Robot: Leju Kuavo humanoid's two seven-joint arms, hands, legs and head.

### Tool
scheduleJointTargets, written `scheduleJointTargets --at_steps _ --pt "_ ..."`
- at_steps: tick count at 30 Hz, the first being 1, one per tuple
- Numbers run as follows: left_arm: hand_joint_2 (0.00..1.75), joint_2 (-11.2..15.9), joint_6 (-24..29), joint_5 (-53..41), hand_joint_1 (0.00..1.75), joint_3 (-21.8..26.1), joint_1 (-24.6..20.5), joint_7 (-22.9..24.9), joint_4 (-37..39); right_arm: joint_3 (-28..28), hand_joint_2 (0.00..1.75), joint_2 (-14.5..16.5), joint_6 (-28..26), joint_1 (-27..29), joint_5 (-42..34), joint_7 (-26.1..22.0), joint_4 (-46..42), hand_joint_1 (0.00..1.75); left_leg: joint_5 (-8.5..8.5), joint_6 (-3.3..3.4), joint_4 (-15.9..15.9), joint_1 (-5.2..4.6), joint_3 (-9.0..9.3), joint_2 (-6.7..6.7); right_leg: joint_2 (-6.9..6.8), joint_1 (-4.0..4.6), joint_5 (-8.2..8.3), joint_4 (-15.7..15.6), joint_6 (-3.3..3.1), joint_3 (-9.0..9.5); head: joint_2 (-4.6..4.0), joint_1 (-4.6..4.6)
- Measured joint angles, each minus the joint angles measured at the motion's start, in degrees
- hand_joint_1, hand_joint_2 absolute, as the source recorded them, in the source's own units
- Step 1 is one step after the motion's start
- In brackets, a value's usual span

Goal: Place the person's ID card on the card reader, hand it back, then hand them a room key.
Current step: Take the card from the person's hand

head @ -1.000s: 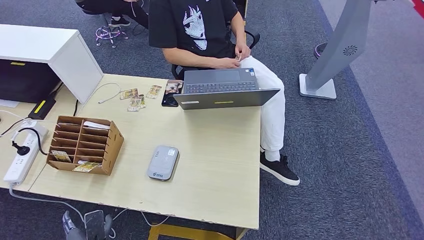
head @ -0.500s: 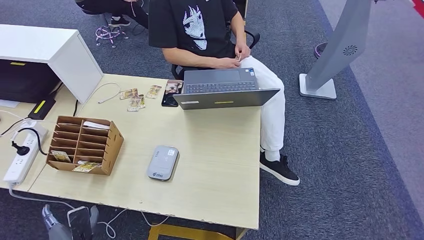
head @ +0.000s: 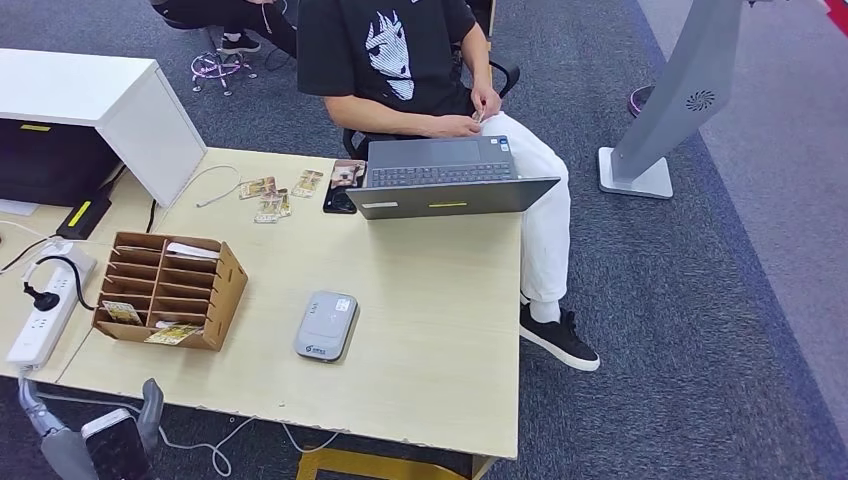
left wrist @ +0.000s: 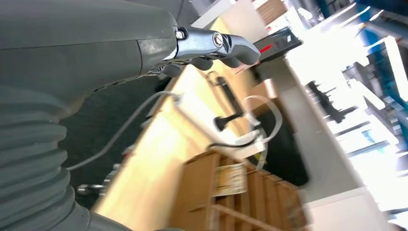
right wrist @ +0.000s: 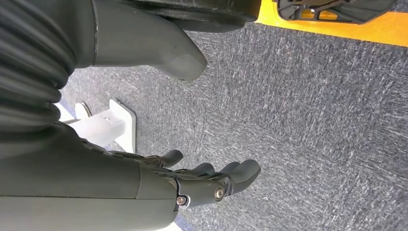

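Observation:
The grey card reader (head: 326,325) lies flat near the front of the wooden table (head: 430,330). A person in a black shirt sits behind the laptop (head: 447,178), holding something small (head: 479,116) in both hands; it is too small to tell what it is. My left hand (head: 95,440) hangs below the table's front left corner, fingers apart and empty. In the left wrist view the left hand (left wrist: 144,53) stretches toward the table edge with nothing in it. My right hand (right wrist: 192,185) hangs over the carpet, fingers loosely extended and empty.
A cardboard sorter (head: 165,290) with cards in its slots stands at the table's left. Loose cards (head: 270,197) and a phone (head: 340,200) lie by the laptop. A white power strip (head: 40,315) and cables sit further left, beside a white cabinet (head: 110,105).
My left hand has moved left and risen a little at the bottom edge of the head view. The person and the table's things have not moved.

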Motion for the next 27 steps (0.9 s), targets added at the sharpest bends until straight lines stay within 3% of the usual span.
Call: scheduleJointTargets --at_steps 5,14,22,27 --pt "1.75 -0.4 0.0 0.3 0.00 -2.1 1.9 0.0 -8.9 0.0 1.75 0.1 0.1 0.0 0.0 0.1 0.0 0.00 0.00 0.00 0.0 0.00 0.00 0.00 0.00 0.00 0.00 0.0 0.00 0.00 0.00 0.00" --pt "1.75 -0.6 -0.1 -2.5 0.00 -3.2 3.0 0.0 -15.9 0.1 1.75 0.2 0.5 0.0 0.4 0.4 0.0 0.00 0.00 0.00 0.0 0.00 0.00 0.00 0.00 0.00 0.00 0.0 0.00 0.01 0.00 0.01" --pt "1.75 -0.4 0.0 -23.6 0.00 -2.8 3.0 0.0 -22.7 1.1 1.75 0.2 1.7 -0.3 1.6 0.9 0.0 0.00 0.00 0.00 0.0 0.00 0.01 0.01 0.00 0.00 0.00 0.0 0.00 0.00 -0.01 0.01" --pt "1.75 0.8 -0.1 -40.0 0.00 -0.3 -0.8 0.0 -23.3 2.1 1.75 0.1 2.8 -0.5 2.7 0.5 0.0 0.00 0.06 0.01 0.0 0.01 0.03 -0.01 -0.01 0.01 0.01 0.0 -0.01 0.01 0.00 0.01"
